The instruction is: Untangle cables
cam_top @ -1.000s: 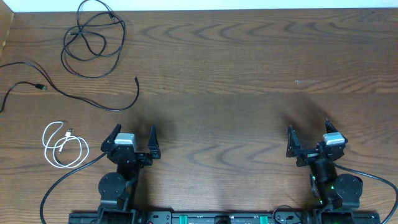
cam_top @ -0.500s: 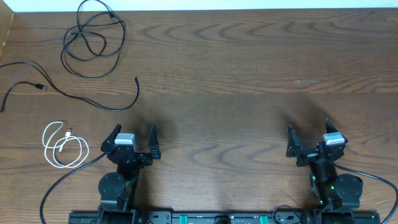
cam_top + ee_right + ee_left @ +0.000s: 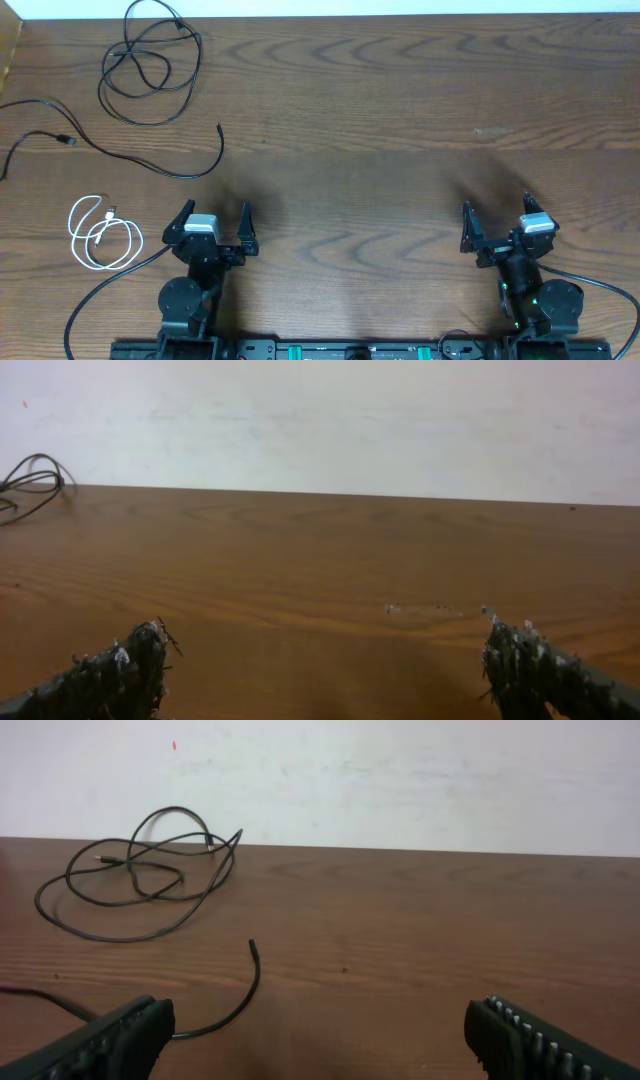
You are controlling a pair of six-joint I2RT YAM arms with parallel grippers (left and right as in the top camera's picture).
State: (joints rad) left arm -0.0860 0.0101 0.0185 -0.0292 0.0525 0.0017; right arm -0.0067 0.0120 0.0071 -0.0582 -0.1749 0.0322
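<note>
Wooden table (image 3: 400, 130); three cables (image 3: 150, 62), all apart

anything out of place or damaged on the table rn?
Nothing damaged or spilled. Three cables lie apart at the left: the coiled black cable crosses itself, the long black cable is strung out, the white cable is loosely coiled. The left gripper and right gripper are open, empty. Only a faint pale scuff on the wood.

Black cable (image 3: 180, 176) — partly beyond left edge

Even soft light, faint shadows, sharp.
</note>
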